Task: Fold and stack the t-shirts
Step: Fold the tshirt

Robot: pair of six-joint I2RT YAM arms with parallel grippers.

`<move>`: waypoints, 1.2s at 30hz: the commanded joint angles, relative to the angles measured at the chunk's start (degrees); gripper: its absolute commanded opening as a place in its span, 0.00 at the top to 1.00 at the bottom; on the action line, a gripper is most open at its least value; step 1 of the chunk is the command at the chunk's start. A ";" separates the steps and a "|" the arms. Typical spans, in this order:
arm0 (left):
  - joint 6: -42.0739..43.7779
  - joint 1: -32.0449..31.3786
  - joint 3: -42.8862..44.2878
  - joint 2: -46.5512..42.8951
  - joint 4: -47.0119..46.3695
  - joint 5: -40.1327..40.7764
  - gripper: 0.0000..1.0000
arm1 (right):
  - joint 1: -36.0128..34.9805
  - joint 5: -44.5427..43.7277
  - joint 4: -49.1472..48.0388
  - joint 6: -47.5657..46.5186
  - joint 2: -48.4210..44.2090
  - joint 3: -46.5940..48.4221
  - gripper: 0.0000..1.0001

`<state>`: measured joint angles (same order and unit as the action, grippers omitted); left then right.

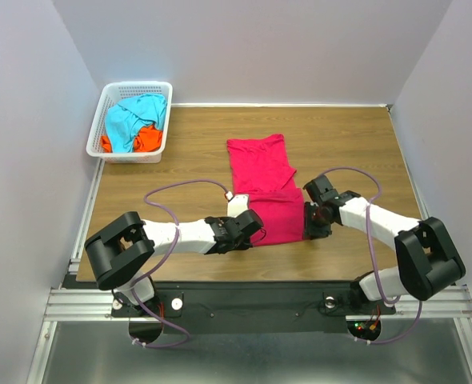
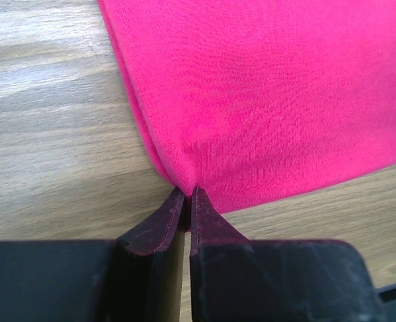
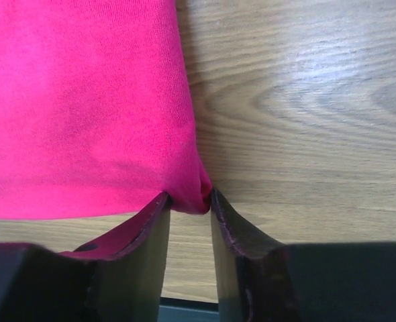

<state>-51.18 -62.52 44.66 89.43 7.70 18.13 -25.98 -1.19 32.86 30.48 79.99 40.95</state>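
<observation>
The pink shirt (image 1: pixel 260 172) lies flat near the middle of the table (image 1: pixel 180 160), its long side running from near to far. Its near part looks doubled over, with a darker band across it. Both near corners are covered by the arms in the top view.

The left gripper (image 1: pixel 248 228) sits low at the near left corner. In its wrist view the left gripper (image 2: pixel 188 191) has its fingers all but closed together, clenched on a pinch of the pink shirt (image 2: pixel 272 100) where the folded edge meets the hem. The cloth puckers into the tips. How many layers are caught is hard to make out.

The right gripper (image 1: pixel 312 224) is at the near right corner. Up close, the right gripper (image 3: pixel 188 198) has its fingers a little apart, with the bunched corner of the pink shirt (image 3: pixel 84 100) between the tips and touching both. I cannot tell whether that corner is truly clamped or only bracketed. The shirt is cut off at the top and left of this view.

At the far left a basket (image 1: pixel 98 136) holds a blue shirt (image 1: pixel 132 120) crumpled over an orange shirt (image 1: pixel 146 140), of which only patches show
</observation>
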 commanded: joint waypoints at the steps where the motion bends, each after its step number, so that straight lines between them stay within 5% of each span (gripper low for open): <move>1: 1.52 -0.32 -2.83 1.54 5.92 -1.69 0.93 | -0.56 -3.38 -4.91 -0.51 4.29 -2.01 0.67; 13: 3.36 -0.41 -1.60 0.23 7.06 -2.31 1.00 | -3.29 -5.22 -3.43 -0.42 7.21 -1.84 0.99; 27: 4.34 -3.40 -3.62 -16.03 10.40 -17.86 1.00 | -3.20 -3.82 16.70 1.16 -11.07 3.69 0.99; 36: 7.67 4.50 2.44 -22.80 11.90 -21.29 1.00 | -3.20 -7.77 24.88 -3.67 -5.99 22.48 0.99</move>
<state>-46.72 -62.41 43.62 68.38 16.73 -0.49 -29.34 -3.66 54.24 29.76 71.31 54.35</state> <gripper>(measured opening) 0.156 0.067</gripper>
